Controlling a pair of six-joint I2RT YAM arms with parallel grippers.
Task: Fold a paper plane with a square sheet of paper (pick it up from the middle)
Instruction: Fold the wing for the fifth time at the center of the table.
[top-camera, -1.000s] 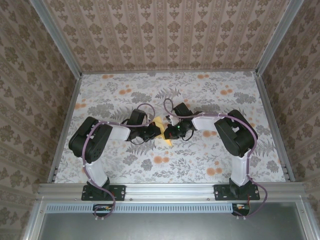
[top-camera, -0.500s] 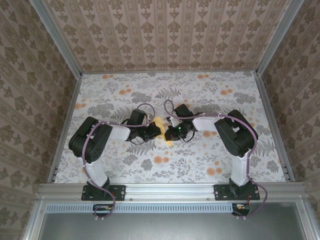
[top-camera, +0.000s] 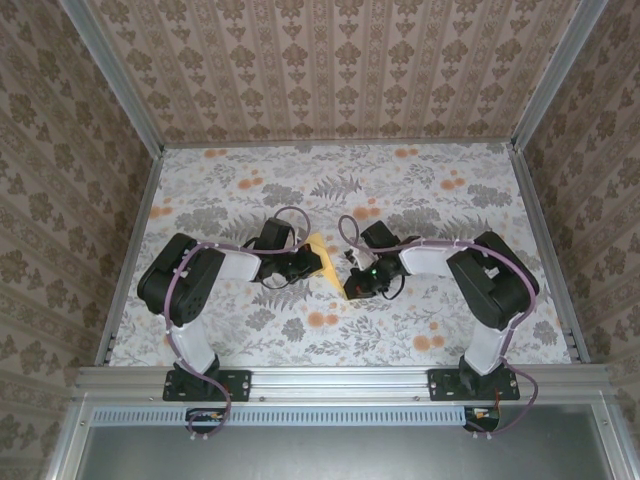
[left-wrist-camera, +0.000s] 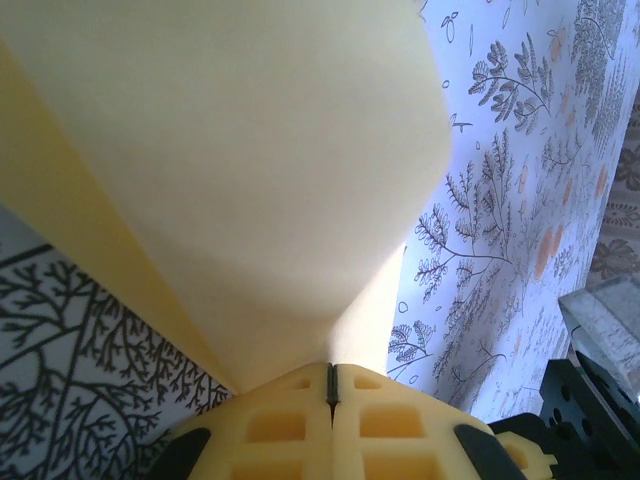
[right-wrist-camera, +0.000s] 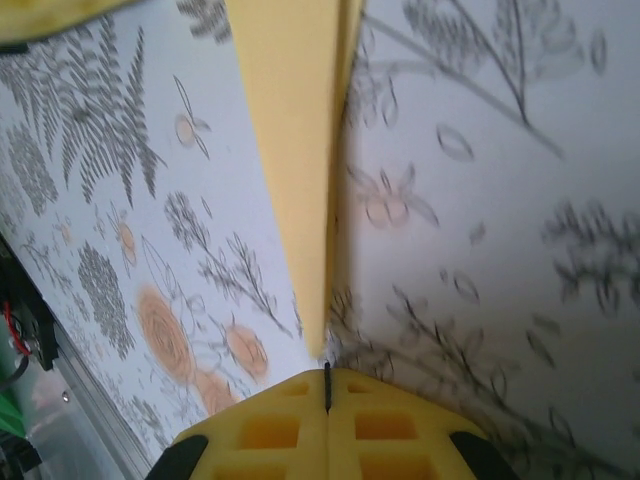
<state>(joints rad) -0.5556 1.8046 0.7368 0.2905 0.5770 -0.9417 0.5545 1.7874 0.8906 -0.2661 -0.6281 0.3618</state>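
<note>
Plainly the yellow paper is light, thin and limp. I judge it will sag under its own weight, crease wherever it is squeezed, and tear or slip free if the two ends are pulled apart hard. It sits low over the middle of the flowered table, spanning the short gap between the two pincers; whether it touches the surface I cannot tell. The left gripper has its fingers pressed together with no gap, pinching one end, and the paper fans out broad and smooth from that pinch. The right gripper is shut just as tight but empty, just off the other end, where the paper narrows to a doubled, folded edge. A hold at an end or along a crease, as here, seems safest, since a pinch on a flat panel would dent it. Seen from above, the left arm and the right arm are both bent at the elbow and reach inward, wrists low, with the right pincer a little nearer the bases.
</note>
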